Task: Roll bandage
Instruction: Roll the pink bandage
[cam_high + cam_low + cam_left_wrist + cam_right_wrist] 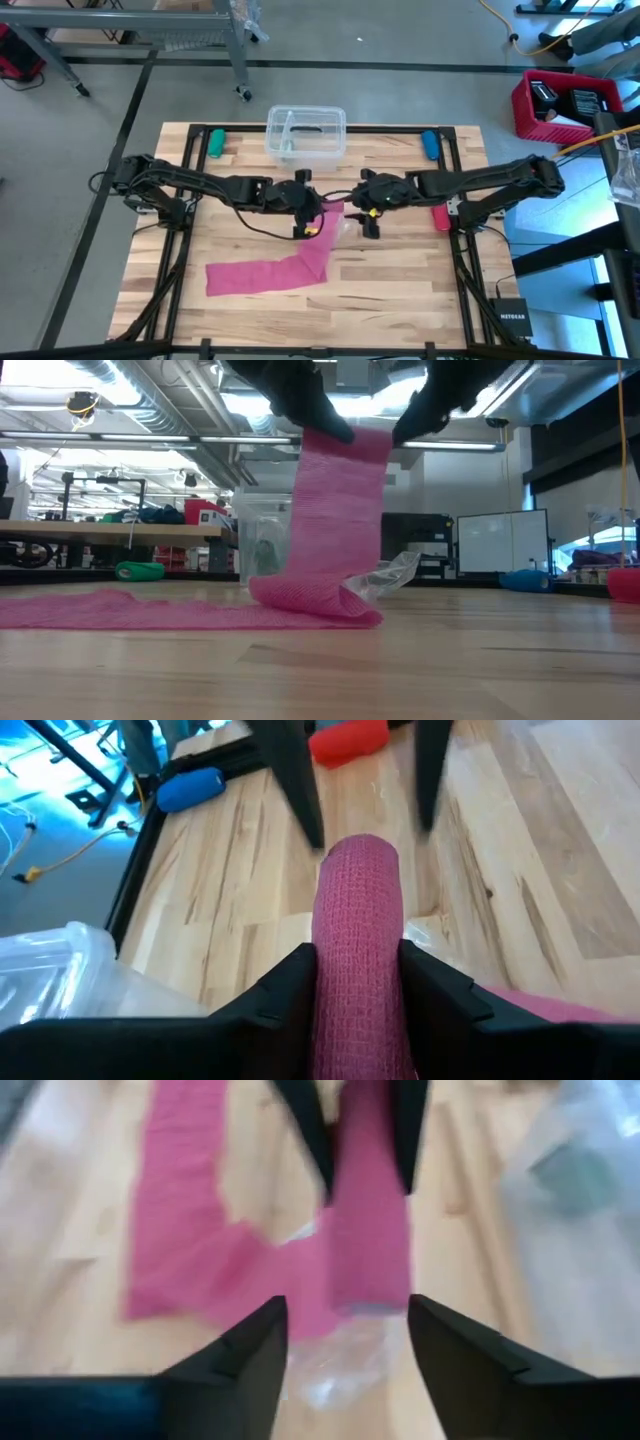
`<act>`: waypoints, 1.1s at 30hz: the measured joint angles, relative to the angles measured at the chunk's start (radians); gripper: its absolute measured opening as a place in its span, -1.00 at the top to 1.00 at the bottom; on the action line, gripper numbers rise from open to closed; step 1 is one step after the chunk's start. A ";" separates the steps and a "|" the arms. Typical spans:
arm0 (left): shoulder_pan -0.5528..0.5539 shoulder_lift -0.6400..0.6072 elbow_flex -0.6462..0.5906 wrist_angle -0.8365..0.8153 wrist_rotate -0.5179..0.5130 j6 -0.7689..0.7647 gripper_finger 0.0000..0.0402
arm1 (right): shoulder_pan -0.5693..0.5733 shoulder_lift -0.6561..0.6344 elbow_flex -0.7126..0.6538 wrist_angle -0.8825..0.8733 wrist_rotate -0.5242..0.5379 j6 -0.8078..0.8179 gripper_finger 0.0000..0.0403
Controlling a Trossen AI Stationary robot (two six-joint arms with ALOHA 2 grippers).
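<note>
The pink bandage (270,272) lies as a long strip on the wooden table, its left part flat. Its right end (345,480) is lifted and hangs from my left gripper (310,215), which is shut on it above the table's middle. My right gripper (368,222) faces it from the right, open, with nothing between its fingers (265,1350). They stand a little short of the bandage's raised end (358,860). The hanging part folds over on the table (320,600). My left gripper pinches the bandage's lifted end between its two fingers, one at each long edge (325,970). The fingers come slanting down from the table's left. Whether that end is rolled or only folded I cannot tell. The strip hangs slack below the hold, and its remaining length lies on the table.
A crumpled clear wrapper (390,575) lies just right of the hanging strip. A clear plastic box (306,135) stands at the far edge's middle. A green roll (215,142) lies far left, a blue one (430,144) far right. A red stub (440,216) lies at the right.
</note>
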 joint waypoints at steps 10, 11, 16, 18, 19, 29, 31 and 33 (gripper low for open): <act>-0.026 0.019 0.000 0.134 0.084 0.107 0.43 | 0.065 -0.142 0.045 -0.424 0.037 0.140 -0.35; -0.025 0.033 0.000 0.171 0.098 0.124 0.43 | 0.092 -0.163 0.029 -0.429 0.060 0.158 -0.35; 0.000 0.123 0.000 0.375 0.210 0.211 0.44 | 0.252 -0.265 -0.069 -0.402 0.234 0.288 -0.31; 0.009 0.167 0.000 0.474 0.265 0.226 0.44 | 0.306 -0.294 -0.107 -0.389 0.283 0.346 -0.31; 0.012 0.191 0.000 0.519 0.294 0.226 0.44 | 0.331 -0.305 -0.126 -0.388 0.308 0.377 -0.31; 0.001 0.422 0.054 0.580 0.452 0.280 0.43 | 0.439 -0.316 -0.365 -0.189 0.434 0.516 -0.31; -0.004 0.447 0.054 0.582 0.453 0.300 0.41 | 0.438 -0.316 -0.426 -0.081 0.435 0.515 -0.31; -0.008 0.470 0.055 0.591 0.453 0.301 0.41 | 0.438 -0.313 -0.489 0.040 0.446 0.508 -0.31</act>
